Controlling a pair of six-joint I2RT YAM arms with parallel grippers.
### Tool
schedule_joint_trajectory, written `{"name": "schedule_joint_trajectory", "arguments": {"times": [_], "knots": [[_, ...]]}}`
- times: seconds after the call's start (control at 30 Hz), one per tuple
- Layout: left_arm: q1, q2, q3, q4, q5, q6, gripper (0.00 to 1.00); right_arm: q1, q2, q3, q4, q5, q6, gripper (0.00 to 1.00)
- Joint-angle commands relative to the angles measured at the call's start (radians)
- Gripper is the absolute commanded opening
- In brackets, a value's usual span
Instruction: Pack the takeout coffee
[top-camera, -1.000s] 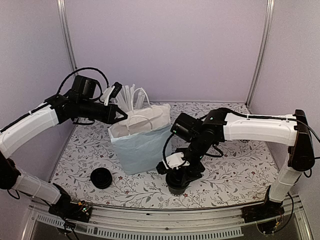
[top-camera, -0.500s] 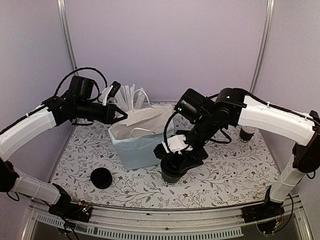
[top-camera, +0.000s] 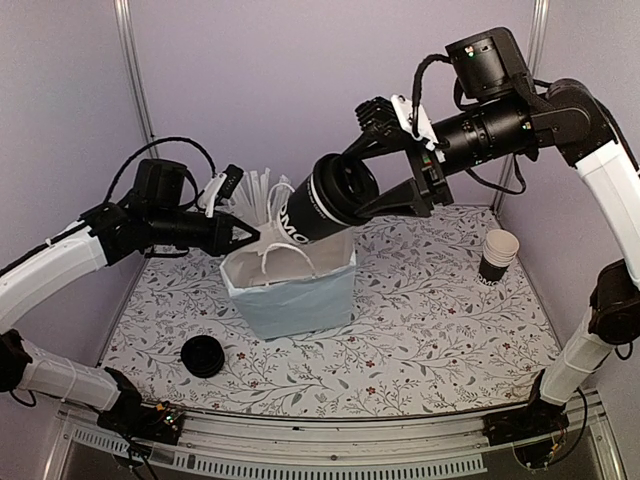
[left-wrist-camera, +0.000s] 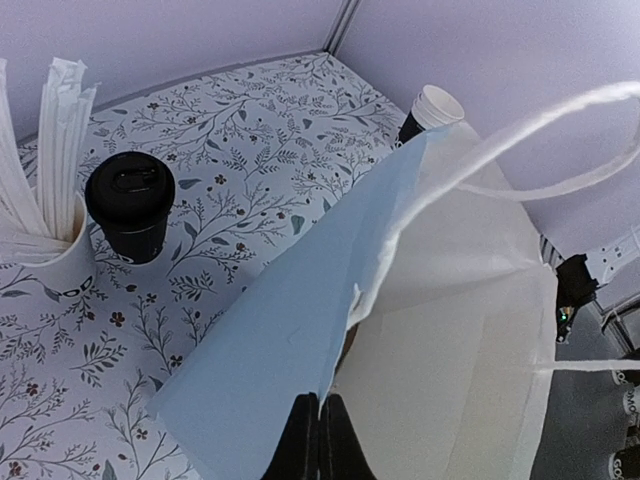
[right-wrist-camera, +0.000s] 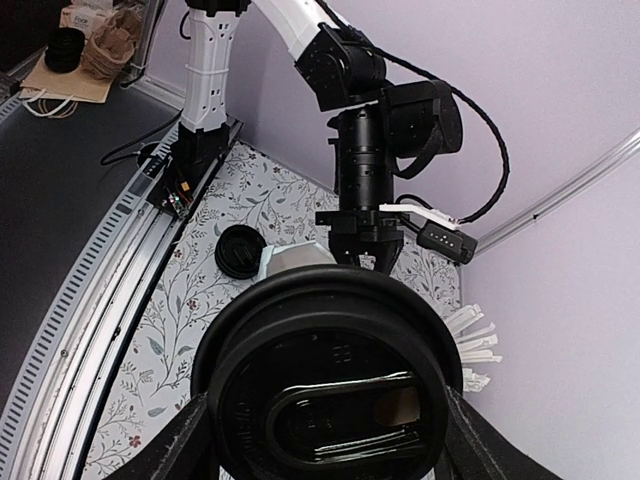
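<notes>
- Top view: the right claw holds the coffee cup in the air above the open mouth of the bag. The cup is tipped nearly onto its side.
- The claw is part open, its two fingers pressed against the cup at the lid end.
- The left claw is closed on the bag's far rim and holds the mouth open.
- A stack of cups, a lid pile and straws are also on the table.
- Left wrist view: the fingertips are pinched together on the bag edge. The cup is not in this view.
- Right wrist view: the cup's lid fills the frame, with a finger on either side. The bag is just past it.
- Handling, as a judgement: the thin paper wall dents under a hard squeeze and the press-on lid can pop off.
- I cannot tell whether the cup is full. Tipped this far, it could leak at the sip hole.
- The best hold is probably high on the body, just under the stiff rim, with light pressure.
- It should go upright before it is lowered into the bag.
</notes>
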Motion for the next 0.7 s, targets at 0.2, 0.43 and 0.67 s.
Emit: {"name": "schedule_joint_trajectory", "arguments": {"times": [0.2, 0.43, 0.67], "knots": [[-0.163, -0.057, -0.021, 0.055, -0.164, -0.113, 0.0, -0.001, 0.022, -0.22, 0.091, 0.141, 0.052, 0.47], [-0.366, -0.082, -0.042, 0.091, -0.464, -0.246, 0.0, 0.009, 0.017, -0.319, 0.114, 0.223, 0.049, 0.46], [-0.538, -0.045, -0.071, 0.14, -0.679, -0.324, 0.0, 0.069, -0.034, -0.496, 0.132, 0.318, 0.02, 0.46]]}}
